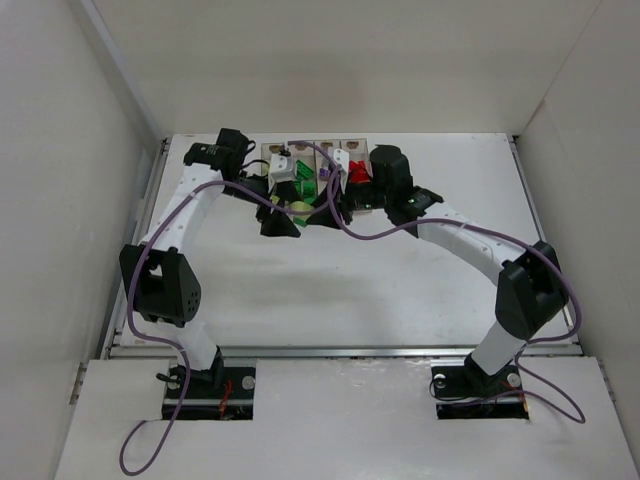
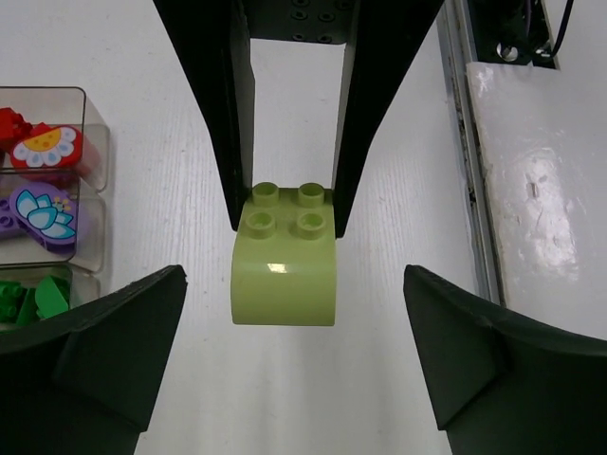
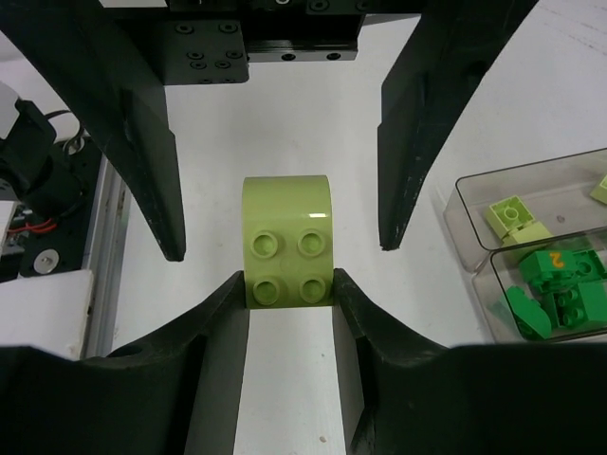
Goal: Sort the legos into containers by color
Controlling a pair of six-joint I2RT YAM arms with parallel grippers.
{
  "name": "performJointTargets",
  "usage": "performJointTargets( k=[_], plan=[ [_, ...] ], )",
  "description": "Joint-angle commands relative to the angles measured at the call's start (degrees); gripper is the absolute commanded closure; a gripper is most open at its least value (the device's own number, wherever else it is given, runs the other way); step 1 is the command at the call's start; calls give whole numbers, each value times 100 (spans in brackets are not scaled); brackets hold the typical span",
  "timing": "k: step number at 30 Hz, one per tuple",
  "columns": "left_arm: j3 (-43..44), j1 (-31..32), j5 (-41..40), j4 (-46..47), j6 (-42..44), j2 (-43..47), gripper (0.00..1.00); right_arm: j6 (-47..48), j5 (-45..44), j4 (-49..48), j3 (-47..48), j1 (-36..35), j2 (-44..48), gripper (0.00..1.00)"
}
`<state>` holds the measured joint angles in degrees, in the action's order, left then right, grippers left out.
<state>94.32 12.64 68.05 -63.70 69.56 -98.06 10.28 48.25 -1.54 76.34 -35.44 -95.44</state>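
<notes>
A yellow-green lego [image 3: 285,237] with four studs and a curved back hangs just above the white table, and my right gripper [image 3: 286,280] is shut on its studded end. My left gripper [image 2: 294,272] stands open wide on either side of the same lego [image 2: 285,270], its fingertips [image 2: 166,284] well apart from it. From above, the lego [image 1: 299,209] is in front of the containers [image 1: 270,150]. The clear containers [image 3: 569,185] hold a yellow-green brick [image 3: 512,218] and dark green bricks [image 3: 555,289]. A red flower brick [image 2: 43,152] and a purple one [image 2: 43,213] lie in other compartments.
A metal rail [image 2: 469,152] runs along the table's left edge, well away from the left gripper. White walls enclose the table [image 1: 400,290] on three sides. Purple cables [image 1: 360,232] loop over both arms.
</notes>
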Motion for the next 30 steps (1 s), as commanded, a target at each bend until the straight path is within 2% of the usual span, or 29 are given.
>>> performJointTargets(
  k=[1,7,9,13,19,30],
  plan=[
    [-46,-95,138,-116,14,147,0,-79,123,-189,162,19,298,100],
    [-98,-657,972,-116,14,322,0,-237,123,-189,338,81,490,100],
    [-98,-658,1254,-116,-135,323,0,-369,123,-320,400,81,570,100],
    [-98,-658,1544,-116,-267,323,7,-791,71,-1014,260,134,843,100],
    [147,-658,1904,-116,-461,261,15,-897,-104,-1015,312,134,904,100],
    [604,-605,2388,-116,-760,95,12,-949,-167,-1015,575,-24,597,100]
  ],
)
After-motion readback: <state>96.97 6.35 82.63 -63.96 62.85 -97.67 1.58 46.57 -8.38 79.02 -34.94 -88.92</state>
